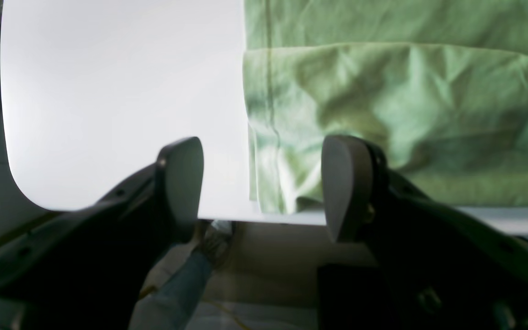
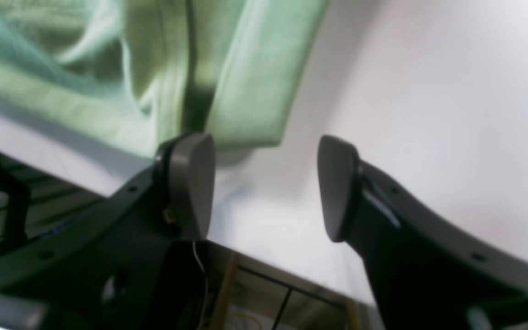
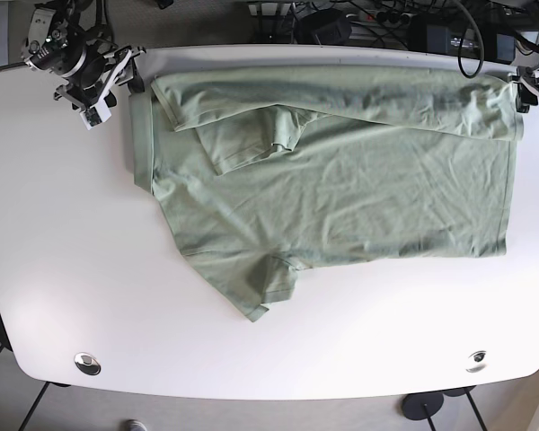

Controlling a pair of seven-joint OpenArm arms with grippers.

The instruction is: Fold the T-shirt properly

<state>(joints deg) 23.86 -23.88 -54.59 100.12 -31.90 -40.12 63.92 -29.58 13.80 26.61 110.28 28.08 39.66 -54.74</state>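
The right gripper (image 3: pixel 103 85) sits at the far left corner of the table (image 3: pixel 63 269), jaws parted and empty, just beside the shirt's (image 3: pixel 341 189) collar end. In its wrist view the right gripper (image 2: pixel 264 183) hangs over bare tabletop with a folded green edge just beyond one pad.

The shirt lies across the far half of the table, its far long side already turned over onto itself, one sleeve (image 3: pixel 251 287) pointing toward the near left. It looks light, limp and wrinkled: it should drape and sag from any pinch, slide easily on the smooth top, and not hold a crease by itself. Best holds seem to be the doubled hems and corners, both ends lifted together so the cloth stays taut.

The table is white, smooth, with rounded corners and plenty of bare room on the near side for a fold. Cables (image 3: pixel 386 18) crowd the floor beyond the far edge.

The left gripper (image 3: pixel 532 85) is at the far right corner; in its wrist view the left gripper (image 1: pixel 264 183) is spread wide, holding nothing, straddling the shirt's hem corner.
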